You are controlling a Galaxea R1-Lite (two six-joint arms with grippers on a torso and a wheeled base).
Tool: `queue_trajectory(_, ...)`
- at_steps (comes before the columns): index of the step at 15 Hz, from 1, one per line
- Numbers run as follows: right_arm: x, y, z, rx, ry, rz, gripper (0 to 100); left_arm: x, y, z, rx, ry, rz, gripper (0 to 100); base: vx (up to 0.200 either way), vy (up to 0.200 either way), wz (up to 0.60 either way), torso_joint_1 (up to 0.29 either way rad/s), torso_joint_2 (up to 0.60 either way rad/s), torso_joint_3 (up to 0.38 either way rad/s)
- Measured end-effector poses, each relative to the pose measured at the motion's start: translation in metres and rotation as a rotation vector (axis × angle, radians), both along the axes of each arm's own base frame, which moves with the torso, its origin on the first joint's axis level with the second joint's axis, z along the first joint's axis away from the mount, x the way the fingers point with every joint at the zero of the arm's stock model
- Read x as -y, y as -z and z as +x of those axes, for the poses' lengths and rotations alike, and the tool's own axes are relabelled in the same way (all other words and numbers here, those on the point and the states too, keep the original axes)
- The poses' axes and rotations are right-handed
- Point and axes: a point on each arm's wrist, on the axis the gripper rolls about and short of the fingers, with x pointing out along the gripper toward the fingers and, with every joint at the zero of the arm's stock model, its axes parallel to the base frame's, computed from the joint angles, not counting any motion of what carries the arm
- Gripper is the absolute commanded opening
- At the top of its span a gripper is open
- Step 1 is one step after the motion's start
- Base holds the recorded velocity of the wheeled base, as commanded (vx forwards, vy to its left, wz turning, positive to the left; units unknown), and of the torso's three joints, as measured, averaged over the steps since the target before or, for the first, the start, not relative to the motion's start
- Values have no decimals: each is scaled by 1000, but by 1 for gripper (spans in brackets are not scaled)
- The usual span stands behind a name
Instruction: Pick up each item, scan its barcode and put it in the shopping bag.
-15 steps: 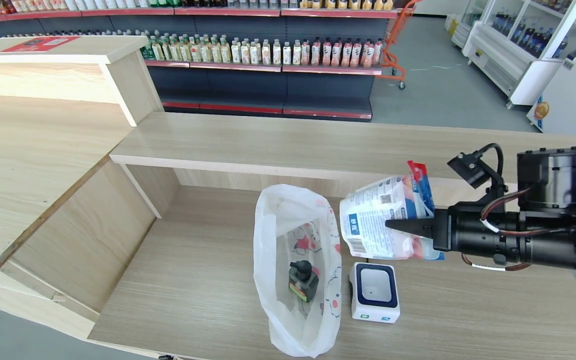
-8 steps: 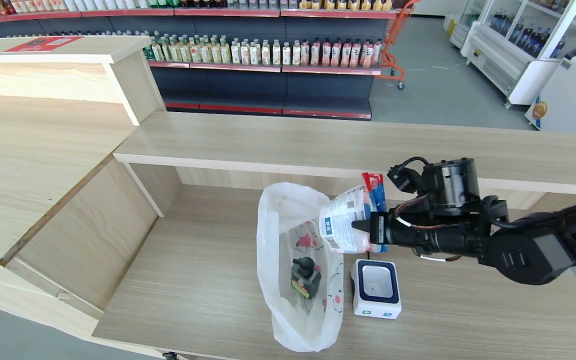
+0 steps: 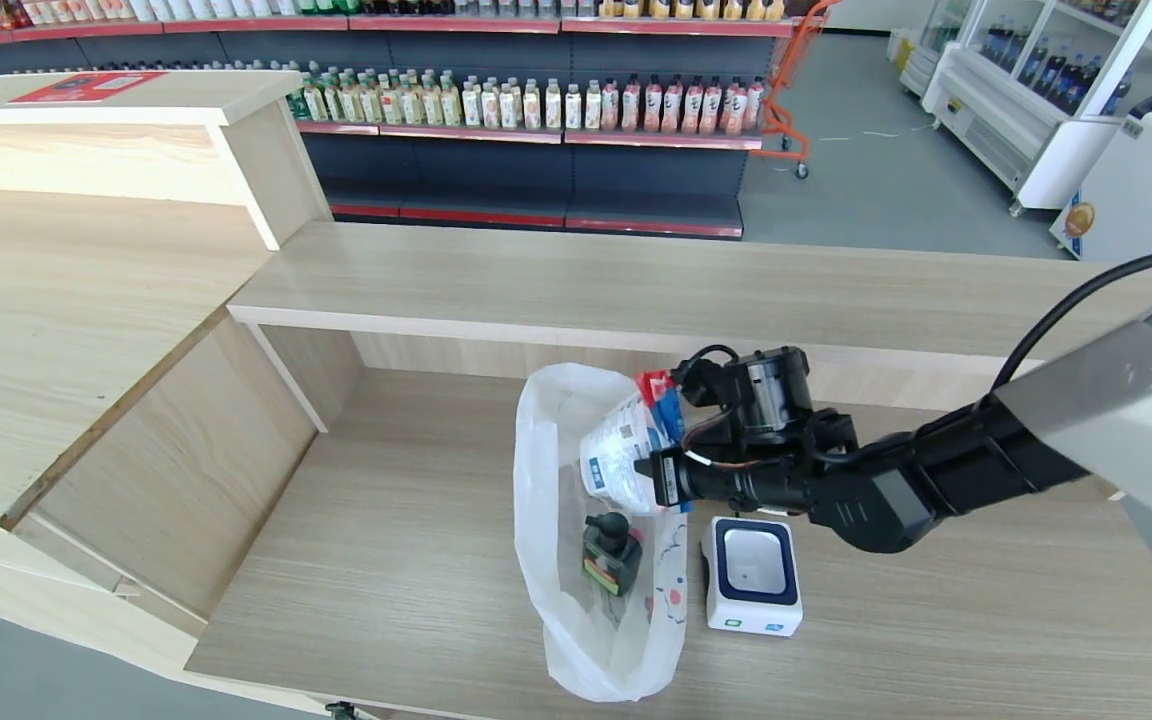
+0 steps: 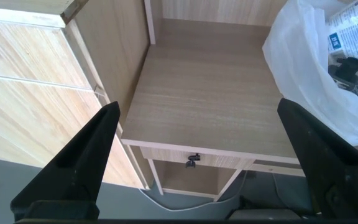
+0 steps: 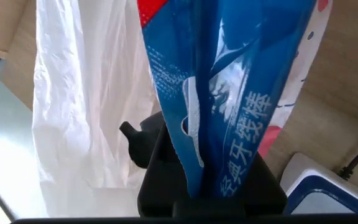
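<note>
My right gripper [image 3: 652, 470] is shut on a white, blue and red packet [image 3: 621, 448], which hangs tilted over the mouth of the white shopping bag [image 3: 576, 640]. A dark bottle [image 3: 610, 556] lies inside the bag. The right wrist view has the packet's blue face [image 5: 229, 93] close up, clamped in my right gripper [image 5: 210, 183], with the bag [image 5: 86, 93] and bottle [image 5: 143, 142] below. My left gripper [image 4: 197, 162] stands open and holds nothing, high off the near-left part of the counter, with the bag [image 4: 309, 87] off to one side.
A white barcode scanner [image 3: 750, 576] with a blue-framed window sits on the counter just right of the bag. A raised wooden ledge [image 3: 636, 285] runs behind them. A taller wooden counter wall [image 3: 186, 470] borders the left. Shop shelves stand beyond.
My right arm has carried the packet leftwards, from above the scanner to over the bag's opening, and somewhat lower. The bag, bottle and scanner stay put.
</note>
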Motion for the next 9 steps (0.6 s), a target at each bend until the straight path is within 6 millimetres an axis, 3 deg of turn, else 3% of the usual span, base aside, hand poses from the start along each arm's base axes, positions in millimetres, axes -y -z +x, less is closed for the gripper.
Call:
queue_trajectory(5, -19, 15, 17, 41, -40, -24, 0, 0, 0, 0, 0, 0, 0, 100, 0, 0, 0, 0, 0, 0)
queue_trajectory(6, -21, 17, 18, 42, -46, -30, 100, 0, 0, 0, 0, 0, 0, 100, 0, 0, 0, 0, 0, 0)
queue_trajectory(9, -22, 14, 18, 40, -49, -1, 100, 0, 0, 0, 0, 0, 1, 100, 0, 0, 0, 0, 0, 0)
